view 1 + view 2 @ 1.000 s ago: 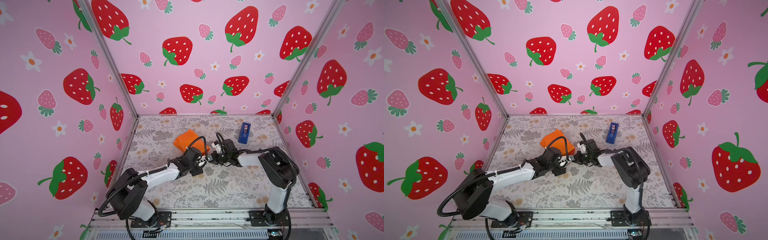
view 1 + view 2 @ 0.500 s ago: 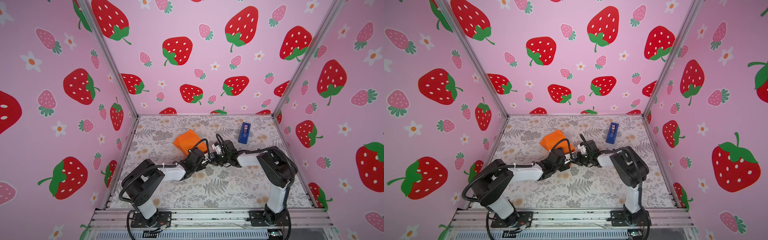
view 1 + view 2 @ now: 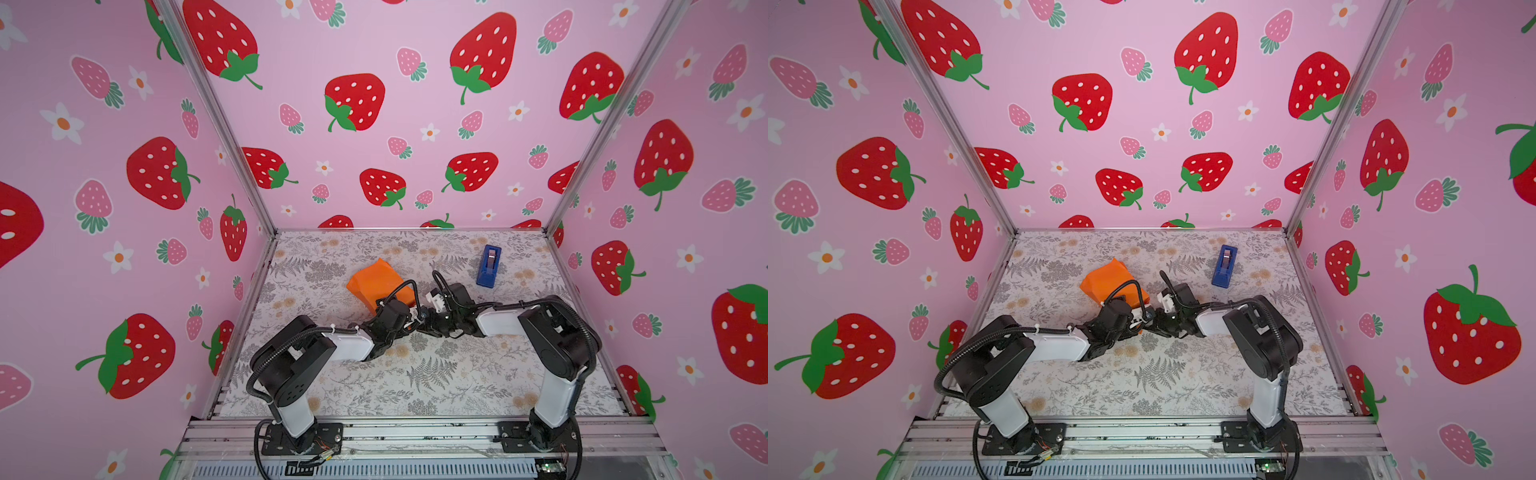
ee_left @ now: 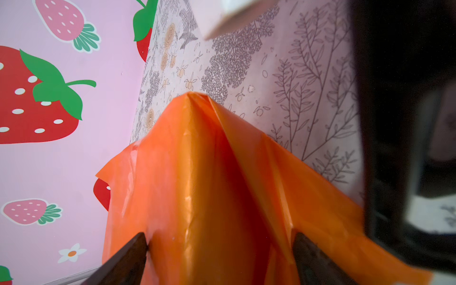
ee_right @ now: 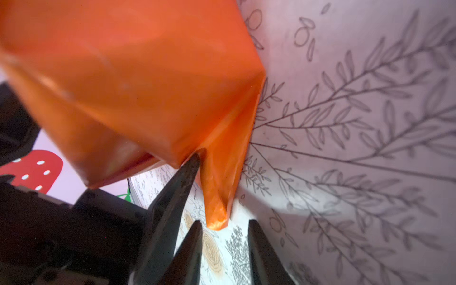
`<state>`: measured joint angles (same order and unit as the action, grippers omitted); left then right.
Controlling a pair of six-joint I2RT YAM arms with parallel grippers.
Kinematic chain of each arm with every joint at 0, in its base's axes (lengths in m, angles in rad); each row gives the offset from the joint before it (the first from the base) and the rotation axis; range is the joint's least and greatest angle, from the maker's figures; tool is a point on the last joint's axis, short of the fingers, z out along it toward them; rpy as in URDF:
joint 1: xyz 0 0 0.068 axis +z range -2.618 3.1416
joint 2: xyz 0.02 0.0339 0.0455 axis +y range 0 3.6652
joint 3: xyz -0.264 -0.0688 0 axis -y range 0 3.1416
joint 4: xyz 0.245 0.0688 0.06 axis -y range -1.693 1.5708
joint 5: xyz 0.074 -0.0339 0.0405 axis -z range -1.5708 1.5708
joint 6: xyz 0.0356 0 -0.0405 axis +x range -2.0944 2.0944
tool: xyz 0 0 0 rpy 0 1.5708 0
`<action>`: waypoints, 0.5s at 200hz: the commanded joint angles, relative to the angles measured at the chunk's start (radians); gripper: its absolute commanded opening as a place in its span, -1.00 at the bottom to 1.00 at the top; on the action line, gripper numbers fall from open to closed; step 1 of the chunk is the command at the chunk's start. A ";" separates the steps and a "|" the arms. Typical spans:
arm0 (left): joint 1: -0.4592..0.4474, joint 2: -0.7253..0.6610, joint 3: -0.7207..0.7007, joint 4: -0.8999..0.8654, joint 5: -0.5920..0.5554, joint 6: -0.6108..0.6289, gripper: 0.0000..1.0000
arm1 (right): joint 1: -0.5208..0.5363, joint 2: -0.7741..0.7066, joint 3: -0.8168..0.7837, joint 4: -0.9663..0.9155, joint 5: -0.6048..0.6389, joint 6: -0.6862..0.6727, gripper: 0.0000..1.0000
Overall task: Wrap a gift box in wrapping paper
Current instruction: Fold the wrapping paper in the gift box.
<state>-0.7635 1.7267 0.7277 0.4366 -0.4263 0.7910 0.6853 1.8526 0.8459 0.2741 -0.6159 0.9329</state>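
Note:
The wrapping paper [image 3: 380, 282] [image 3: 1113, 280], glossy orange, is folded round the gift box, so the box itself is hidden. The package lies left of centre on the floral table. My left gripper [image 4: 220, 244] is open wide at the package's near right end. One of its fingertips [image 4: 140, 246] is on either side, close against the paper. My right gripper [image 5: 224, 224] [image 3: 423, 322] faces it from the right and is open. A pointed paper flap [image 5: 217, 212] ends just beyond the right gripper's tips, with nothing between them.
A blue tape dispenser [image 3: 489, 266] [image 3: 1224, 266] stands at the back right of the table. Both wrists nearly touch beside the package, and the right arm [image 4: 407, 123] fills one side of the left wrist view. Strawberry-patterned walls [image 3: 124, 249] enclose the table on three sides.
My right gripper has opened and let go of the paper flap. The left arm's elbow has moved inward to the right while its gripper stayed at the package, and its jaws have narrowed slightly.

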 commanded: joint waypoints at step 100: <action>0.008 -0.001 0.004 -0.074 0.013 0.000 0.59 | 0.051 0.096 -0.015 0.241 -0.076 0.160 -0.06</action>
<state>-0.7517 1.7248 0.7280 0.4397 -0.4465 0.7845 0.7128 1.9072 0.8406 0.4232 -0.6746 1.0290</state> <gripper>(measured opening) 0.802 0.471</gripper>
